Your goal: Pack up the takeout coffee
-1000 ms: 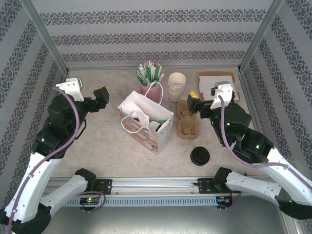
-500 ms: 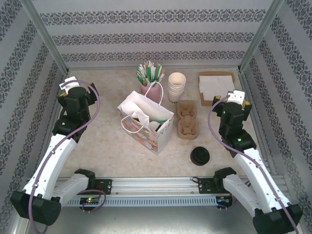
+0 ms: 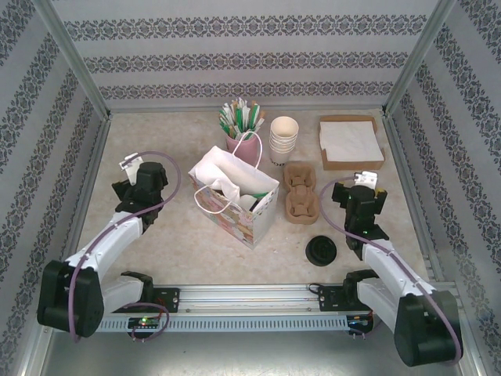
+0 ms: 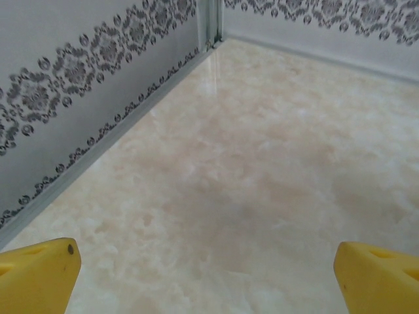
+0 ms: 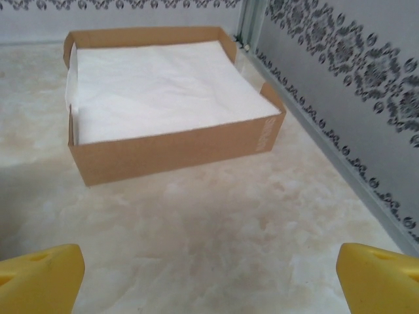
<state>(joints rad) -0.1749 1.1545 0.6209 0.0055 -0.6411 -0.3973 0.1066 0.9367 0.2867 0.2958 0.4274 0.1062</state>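
The worktop (image 3: 176, 235) is pale marbled stone with patterned walls on three sides. Both arms lie folded low, the left one (image 3: 109, 235) along the left side and the right one (image 3: 383, 254) along the right side. A paper bag (image 3: 235, 205) stands open at the middle of the worktop, with white paper showing inside. At the far right corner sits a brown box (image 5: 177, 152) holding white napkins (image 5: 163, 85). A card carrier (image 3: 301, 190) lies just right of the bag; whether the two touch cannot be told. Beyond the carrier, toward the far edge, stands a stack of cream cups (image 3: 283, 141). Left of it is a pink cup (image 3: 244, 142) of stirrers (image 3: 241, 117), just behind the bag. The coffee (image 3: 321, 251) stands between the carrier and the near edge, right of the middle and apart from both hands. From above it shows as a round black lid, and the cup under it cannot be made out. The left hand (image 4: 209, 278) is spread wide, with its yellow fingertips (image 4: 39, 271) at the bottom corners of the wrist view. Bare worktop lies between them, and the hand faces the far left corner. The right hand (image 5: 209, 278) is just as wide and holds bare worktop between its fingertips (image 5: 39, 275). It points at the box, which lies ahead of it and well apart.
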